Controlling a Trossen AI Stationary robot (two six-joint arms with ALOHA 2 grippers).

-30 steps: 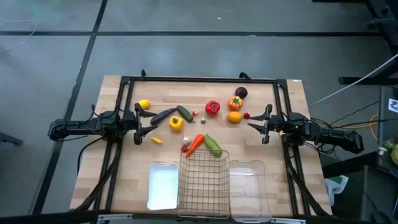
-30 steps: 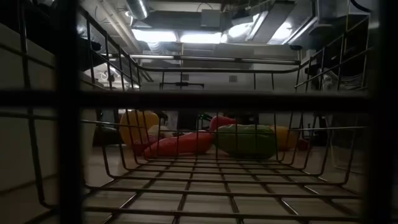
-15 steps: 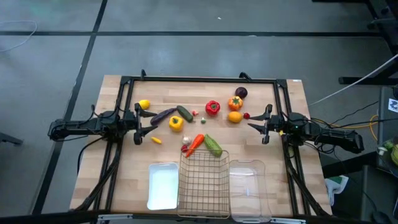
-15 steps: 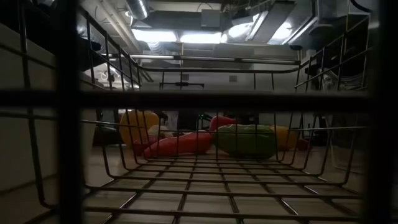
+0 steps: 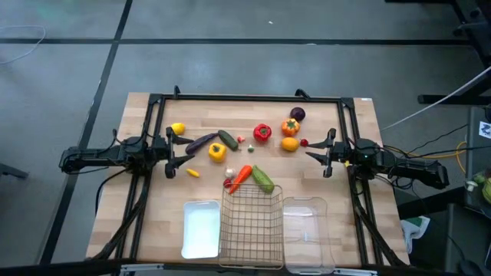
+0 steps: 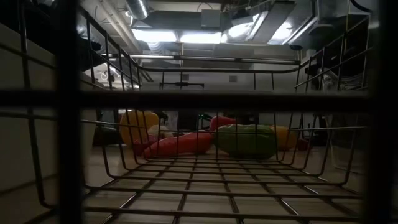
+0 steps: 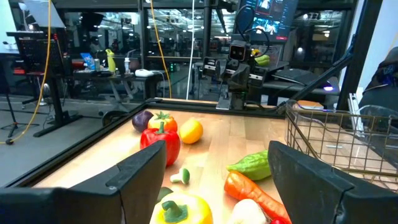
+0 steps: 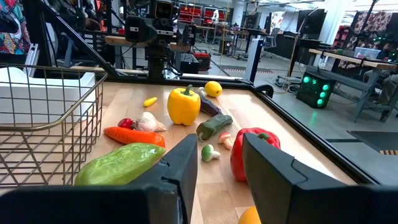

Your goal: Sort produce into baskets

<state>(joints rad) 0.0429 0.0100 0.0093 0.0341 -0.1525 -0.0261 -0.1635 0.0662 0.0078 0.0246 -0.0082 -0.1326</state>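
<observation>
A pale wooden table top (image 5: 322, 192) with a black frame stands on a grey floor; the wrist views look across it into a workshop of desks, monitors and cables. The left gripper (image 5: 170, 154) hovers at the table's left side with its fingers spread wide and nothing between them. The right gripper (image 5: 326, 154) hovers at the right side, its fingers apart by a narrow gap, also holding nothing.

The produce lies between the two grippers, apart from both: a small yellow lemon (image 5: 178, 129) and a purple eggplant (image 5: 201, 142) near the left gripper, a yellow bell pepper (image 5: 217, 152), a dark green cucumber (image 5: 228, 139), a red bell pepper (image 5: 262, 133), an orange fruit (image 5: 289, 144) and a tiny red ball (image 5: 304, 142) near the right gripper. An orange carrot (image 5: 241, 176) and a light green bumpy cucumber (image 5: 263, 179) lie just beside the far edge of the wire-mesh basket (image 5: 252, 222), which stands between the flat white tray (image 5: 200, 228) and the clear plastic bin (image 5: 308, 225) at the near edge.

The low view looks out through the basket's wires at the carrot and green cucumber; both wrist views show a small white garlic bulb (image 8: 147, 121) by the carrot
</observation>
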